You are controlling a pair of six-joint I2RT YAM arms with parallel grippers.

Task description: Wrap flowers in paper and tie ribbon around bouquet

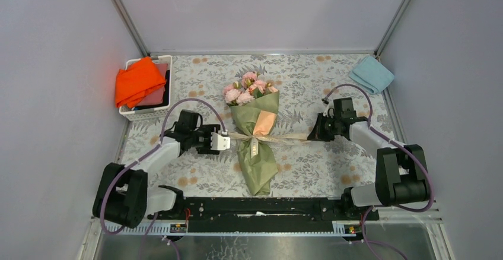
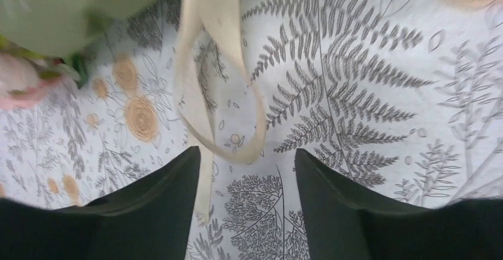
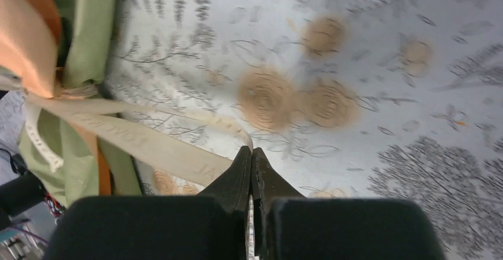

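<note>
Ribbon (image 2: 210,10) slack between parted left fingers (image 2: 148,206)

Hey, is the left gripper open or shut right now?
Open: the left gripper has its fingers well apart, and the ribbon lies loose between them, unpinched.

Enclosure: three plain pale grey walls, namely back wall (image 1: 255,10), left wall (image 1: 53,64) and right wall (image 1: 457,46), all unmarked. A metal post (image 1: 124,13) stands in the back left corner and a second post (image 1: 398,13) in the back right. The table cover (image 1: 196,82) is white, printed with grey ferns and tan roses. Back left: a white basket (image 1: 148,113) holds an orange cloth (image 1: 137,82) that overhangs its rim. Back right: a folded blue cloth (image 1: 371,74) lies flat. Near edge: a slotted rail (image 1: 285,229), with a dull metal sheet (image 1: 267,248) below. Lighting is even and shadows are faint.
</note>
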